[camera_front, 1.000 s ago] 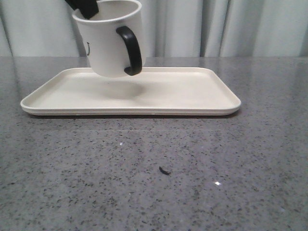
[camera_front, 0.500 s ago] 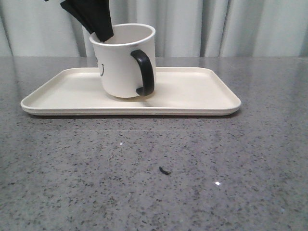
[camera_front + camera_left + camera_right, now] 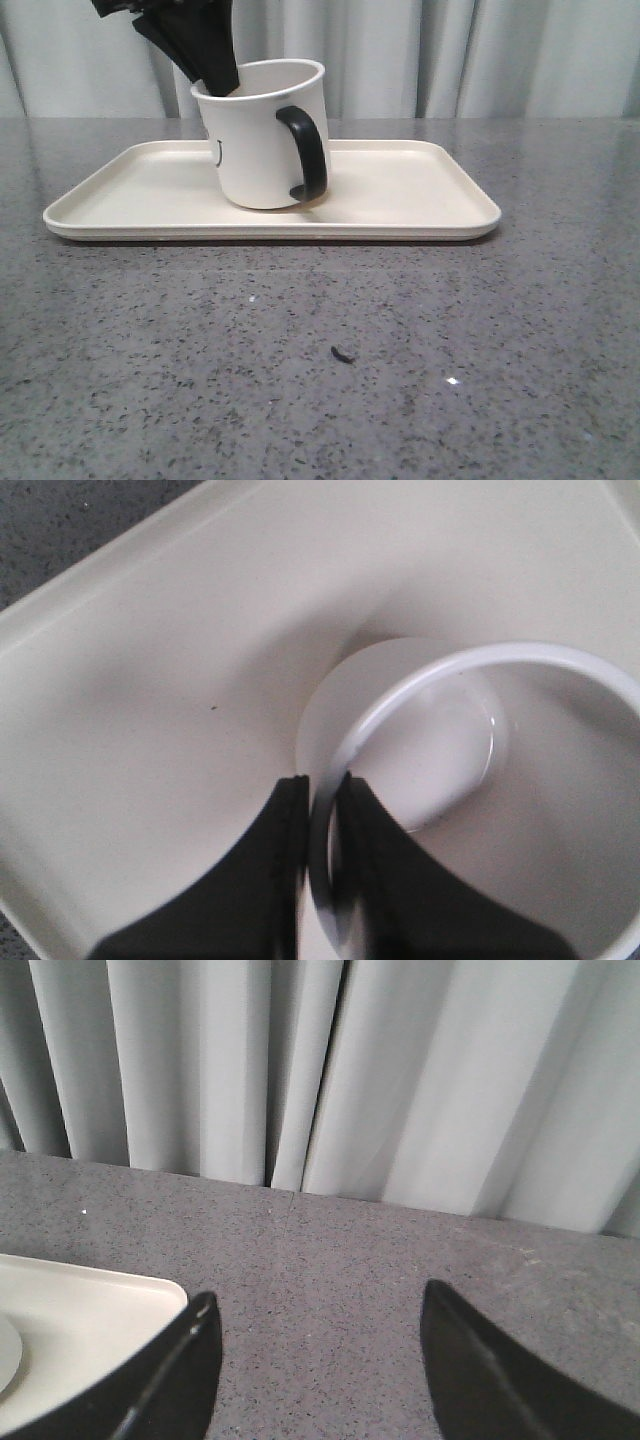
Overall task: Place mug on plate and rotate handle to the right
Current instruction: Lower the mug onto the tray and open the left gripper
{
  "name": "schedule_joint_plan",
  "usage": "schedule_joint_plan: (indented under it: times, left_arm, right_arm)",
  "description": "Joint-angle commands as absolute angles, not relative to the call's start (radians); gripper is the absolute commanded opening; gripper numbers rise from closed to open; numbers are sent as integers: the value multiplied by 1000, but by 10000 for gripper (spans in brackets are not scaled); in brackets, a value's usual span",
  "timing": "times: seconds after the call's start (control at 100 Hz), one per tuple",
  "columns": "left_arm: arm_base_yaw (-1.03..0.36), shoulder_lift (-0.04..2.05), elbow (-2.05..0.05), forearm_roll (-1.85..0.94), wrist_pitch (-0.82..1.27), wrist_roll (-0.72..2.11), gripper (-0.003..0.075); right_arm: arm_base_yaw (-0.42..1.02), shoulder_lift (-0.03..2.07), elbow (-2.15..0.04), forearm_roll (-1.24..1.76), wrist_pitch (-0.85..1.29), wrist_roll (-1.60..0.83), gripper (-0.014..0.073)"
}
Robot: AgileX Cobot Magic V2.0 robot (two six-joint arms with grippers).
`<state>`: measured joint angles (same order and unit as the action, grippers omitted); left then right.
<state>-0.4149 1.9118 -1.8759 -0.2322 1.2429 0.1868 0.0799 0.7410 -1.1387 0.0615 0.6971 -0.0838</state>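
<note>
the white enamel-style mug (image 3: 262, 135) is seen tilted on the cream, low-rimmed plate (image 3: 420, 200), its rim pinched by the left gripper (image 3: 322, 810), one finger inside the wall and one outside. the glossy black handle (image 3: 305, 152) is turned toward the camera and somewhat right. the base is best settled flat before release, then the handle swung fully right. the right gripper (image 3: 315, 1355) is held apart and empty over the speckled grey counter (image 3: 320, 350).
</note>
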Motion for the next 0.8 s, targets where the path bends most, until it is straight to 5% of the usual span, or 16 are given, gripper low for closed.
schedule_joint_plan:
  times: [0.0, 0.41, 0.79]
  left_arm:
    - [-425, 1867, -1905, -261, 1239, 187, -4]
    - [-425, 1867, -1909, -261, 1258, 187, 286]
    - [-425, 1849, -2097, -255, 1265, 187, 296]
  right_arm:
    - [82, 746, -1172, 61, 620, -92, 444]
    - [82, 746, -1172, 61, 621, -92, 444]
    - [82, 746, -1172, 61, 619, -92, 444]
